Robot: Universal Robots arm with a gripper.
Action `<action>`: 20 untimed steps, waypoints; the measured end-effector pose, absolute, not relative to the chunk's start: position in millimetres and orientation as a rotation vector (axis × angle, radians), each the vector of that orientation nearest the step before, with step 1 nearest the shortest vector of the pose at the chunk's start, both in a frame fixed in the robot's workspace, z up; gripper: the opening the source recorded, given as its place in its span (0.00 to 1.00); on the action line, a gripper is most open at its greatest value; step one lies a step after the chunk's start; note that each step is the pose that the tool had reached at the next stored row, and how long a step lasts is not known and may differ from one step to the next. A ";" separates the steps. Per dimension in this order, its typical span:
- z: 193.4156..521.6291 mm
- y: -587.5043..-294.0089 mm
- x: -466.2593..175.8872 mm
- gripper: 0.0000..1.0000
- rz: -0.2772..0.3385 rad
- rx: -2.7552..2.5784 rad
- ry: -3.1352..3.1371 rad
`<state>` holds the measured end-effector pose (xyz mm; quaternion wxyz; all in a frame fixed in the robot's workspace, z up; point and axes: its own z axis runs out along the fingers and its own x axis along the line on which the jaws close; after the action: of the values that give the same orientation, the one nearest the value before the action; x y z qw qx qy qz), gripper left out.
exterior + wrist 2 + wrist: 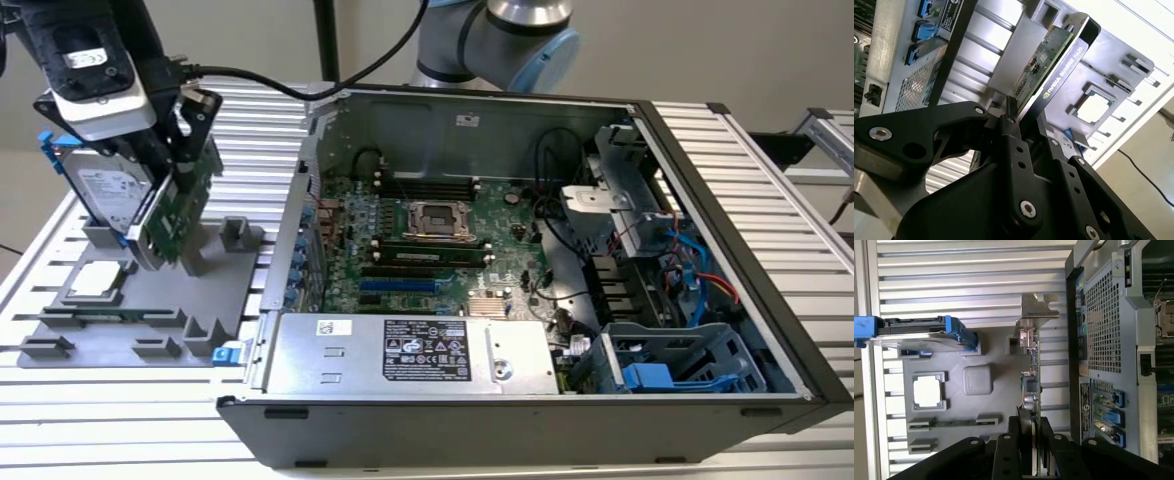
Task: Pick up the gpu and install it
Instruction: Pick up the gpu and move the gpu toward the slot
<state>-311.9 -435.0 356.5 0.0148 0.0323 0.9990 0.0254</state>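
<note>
At the exterior view's left, the hard drive point(104, 190) stands on edge at the far end of the grey holder point(160, 300), which lies on the slatted tabletop point(107, 420). A square chip point(96, 280) sits in a pocket of the holder just in front of the drive.

Just right of the drive is my gripper point(184, 140), clamped on the upper part of the gpu point(167, 215). The gpu hangs tilted, with its green face showing in the exterior view. Its lower end is down among the holder's posts, and I cannot tell whether it touches them.

In the second wrist view my gripper point(1023, 120) is closed tight. The black fingers point(1014, 145) press on both faces of the gpu point(1054, 60), and the chip point(1094, 107) lies beyond it.

In the first wrist view the gpu point(1032, 375) is edge-on, its silver bracket point(1038, 307) at the end away from my gripper point(1031, 427). It lies between the hard drive point(919, 332) and the case point(1104, 340), and is apart from both.

Further right in the exterior view, the open case point(467, 440) lies on its side just beside the holder. Inside it are the motherboard point(427, 230), the power supply point(400, 350) along the near wall, and a blue caddy point(647, 378) in the near right corner. My arm's base point(514, 30) stands behind the case.
</note>
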 end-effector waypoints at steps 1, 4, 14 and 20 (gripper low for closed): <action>357.7 -435.0 -311.9 0.00 0.079 0.100 3.109; 361.3 -435.0 -311.9 0.00 0.079 0.101 3.109; 374.5 -435.0 -311.9 0.00 0.079 0.101 3.109; 382.8 -435.0 -311.9 0.00 0.079 0.100 3.109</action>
<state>-311.9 -435.0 382.8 0.0148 0.0323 0.9990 0.0254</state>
